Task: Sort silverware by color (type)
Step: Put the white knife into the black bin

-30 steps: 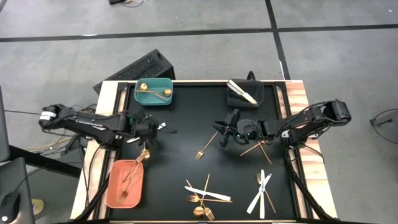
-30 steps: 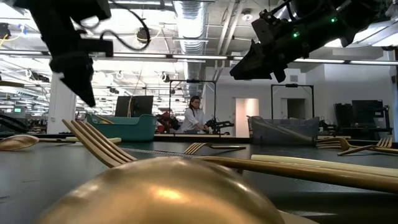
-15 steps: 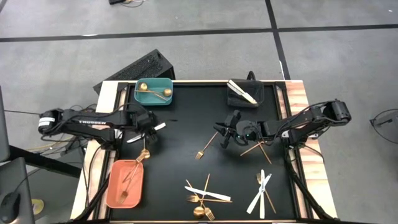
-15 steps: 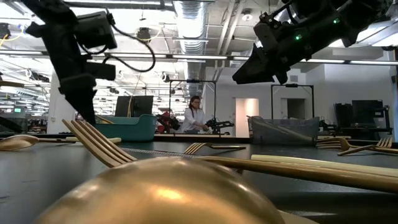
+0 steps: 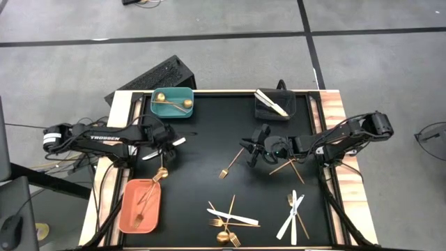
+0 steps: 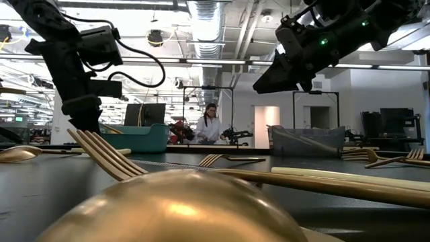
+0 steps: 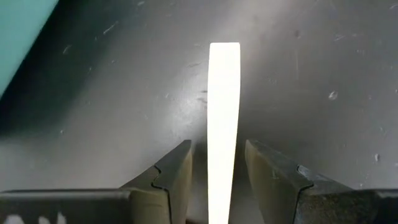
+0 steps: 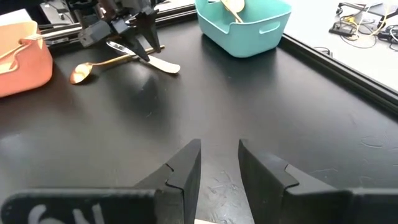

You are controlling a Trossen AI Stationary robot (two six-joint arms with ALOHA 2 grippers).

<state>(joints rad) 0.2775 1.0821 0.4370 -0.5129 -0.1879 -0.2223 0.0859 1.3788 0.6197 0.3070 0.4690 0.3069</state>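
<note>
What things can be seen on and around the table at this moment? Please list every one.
Teal bin: one, far left of the mat, gold spoons inside.
Dark bin: one, far right, white knives inside.
Salmon bin: one, near left, gold forks inside.
Gold spoon: one, loose, beside the salmon bin.
Gold fork: one, middle of the mat.
Gold sticks: two, crossed, right of the middle.
Mixed silverware: several, gold and white, two heaps at the near edge.
Box: one, dark, behind the table.
Person: one, white top, far in the room.
Left gripper: open around one white knife, near the teal bin.
Right gripper: above the middle of the mat.
</note>
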